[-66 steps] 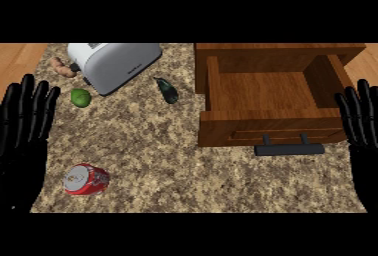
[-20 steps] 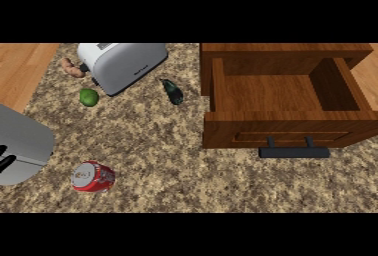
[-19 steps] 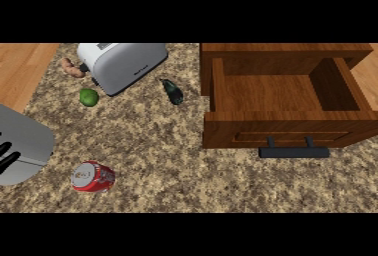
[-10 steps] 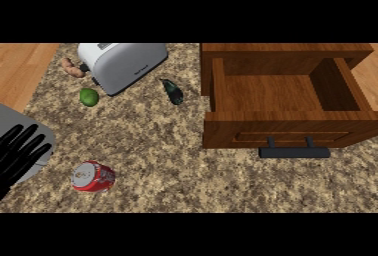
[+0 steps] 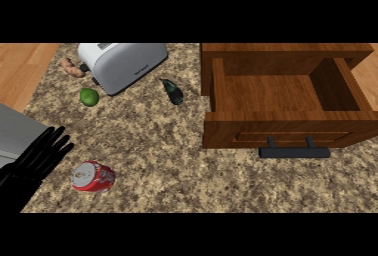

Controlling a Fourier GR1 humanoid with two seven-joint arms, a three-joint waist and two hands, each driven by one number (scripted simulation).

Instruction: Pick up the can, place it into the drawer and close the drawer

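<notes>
1. The left hand point(image 5: 38, 160) now shows at the near-left edge of the counter, fingers straight and spread, holding nothing. Half a second earlier it sat further left; one second earlier only the grey forearm filled that corner. The hand has advanced toward the can.
2. The red can point(image 5: 93, 176) stands upright on the granite counter point(image 5: 170, 145), near left, with its silver end facing up. It has not shifted across the earlier pictures. The hand's fingertips are just beside it on the left, apart from it; no contact is visible.
3. The right hand is not in view. It showed at the right edge 3.3 s ago, beside the drawer, and has since left the picture.
4. The wooden drawer point(image 5: 284, 100) stands open at the far right, its interior bare, with the black handle point(image 5: 294, 151) on its near face. Its position matches the earlier pictures.
5. Other items, all unmoved: a toaster point(image 5: 122, 64) at far left, a lime point(image 5: 89, 96) just near-left of it, a dark green pepper-like item point(image 5: 173, 92) between the toaster and the drawer, and a tan item point(image 5: 71, 68), too small to identify, left of the toaster.
6. Assessment: the task is at the reach phase. The grasp, the transfer and the drawer closing are not yet done.
7. Assessment: the next move calls for the open hand to travel right and slightly nearer, over the can, then curl round its body. As the can stands upright, a sideways nudge could tip it over.
</notes>
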